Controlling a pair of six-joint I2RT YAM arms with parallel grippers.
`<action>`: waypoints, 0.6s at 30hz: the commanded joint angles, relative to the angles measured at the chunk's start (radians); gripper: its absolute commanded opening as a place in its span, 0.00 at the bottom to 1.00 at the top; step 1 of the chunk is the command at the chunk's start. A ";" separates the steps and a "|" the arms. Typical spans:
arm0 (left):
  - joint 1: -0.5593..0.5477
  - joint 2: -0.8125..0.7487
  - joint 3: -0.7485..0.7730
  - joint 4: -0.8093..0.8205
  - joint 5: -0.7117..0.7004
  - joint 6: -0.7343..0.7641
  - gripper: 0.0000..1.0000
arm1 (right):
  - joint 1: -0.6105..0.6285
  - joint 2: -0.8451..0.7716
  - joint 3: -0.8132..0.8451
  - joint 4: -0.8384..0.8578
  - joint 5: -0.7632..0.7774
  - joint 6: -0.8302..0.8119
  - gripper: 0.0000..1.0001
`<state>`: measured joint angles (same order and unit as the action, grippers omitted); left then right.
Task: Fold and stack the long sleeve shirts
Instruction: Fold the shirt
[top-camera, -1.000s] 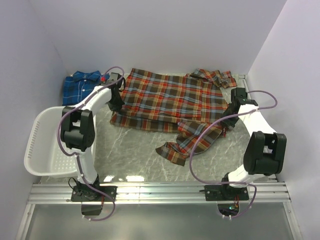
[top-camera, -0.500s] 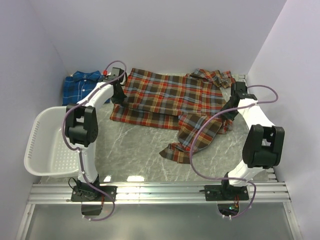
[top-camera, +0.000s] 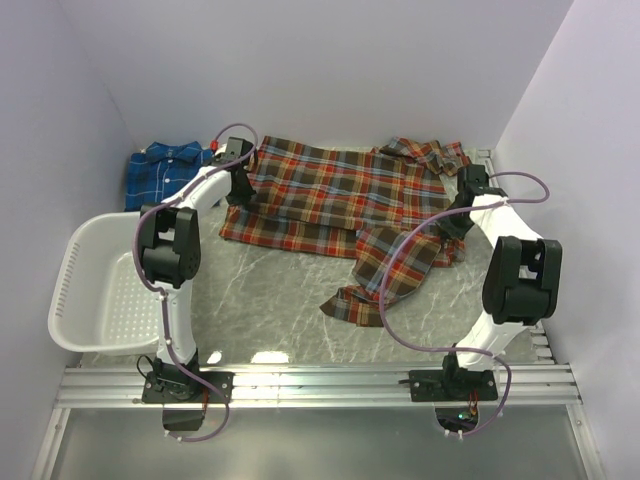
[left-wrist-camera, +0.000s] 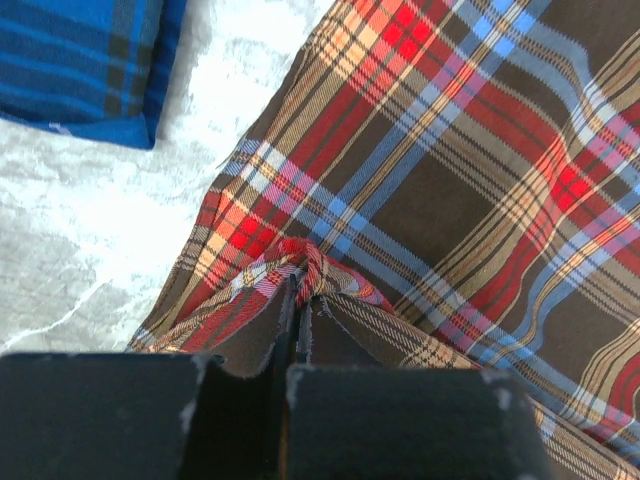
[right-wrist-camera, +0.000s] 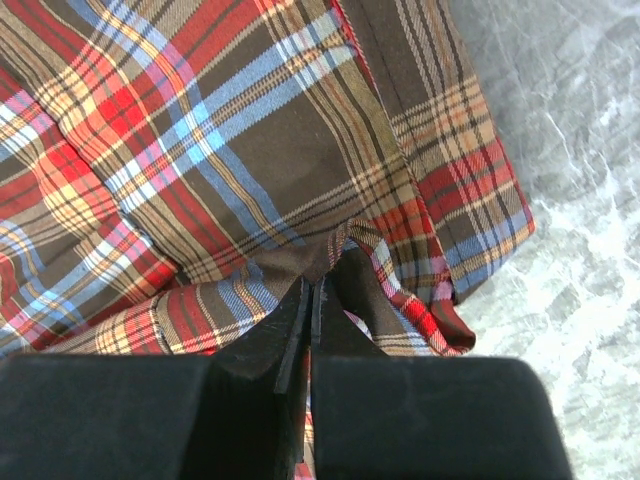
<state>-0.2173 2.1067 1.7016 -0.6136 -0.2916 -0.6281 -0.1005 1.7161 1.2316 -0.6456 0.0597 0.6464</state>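
The red-orange plaid shirt (top-camera: 340, 195) lies spread across the back of the table, one sleeve (top-camera: 385, 270) trailing toward the front. My left gripper (top-camera: 240, 192) is shut on a pinched fold of its left edge (left-wrist-camera: 300, 262). At the shirt's right side, my right gripper (top-camera: 452, 220) is shut on another bunch of the cloth (right-wrist-camera: 330, 258). The blue plaid shirt (top-camera: 160, 172) lies folded at the back left corner, and its edge (left-wrist-camera: 90, 70) shows in the left wrist view.
A white slotted basket (top-camera: 85, 290) sits at the left edge beside the left arm. Walls close in on the left, back and right. Bare marbled tabletop (top-camera: 260, 290) shows in front of the shirt.
Both grippers have moved toward the back wall, carrying the shirt's near edge back with them. The shirt's body now lies flatter and narrower.
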 joint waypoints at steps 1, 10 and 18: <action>0.018 -0.002 0.015 0.058 -0.101 0.022 0.01 | -0.005 0.007 0.031 0.040 0.086 0.006 0.00; 0.018 0.029 -0.013 0.094 -0.097 0.014 0.09 | -0.005 0.034 0.011 0.078 0.089 0.022 0.04; 0.018 0.032 0.012 0.091 -0.104 0.011 0.31 | -0.005 0.048 0.035 0.080 0.086 0.018 0.25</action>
<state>-0.2138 2.1513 1.6939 -0.5472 -0.3405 -0.6266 -0.0998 1.7657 1.2316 -0.5865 0.0845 0.6689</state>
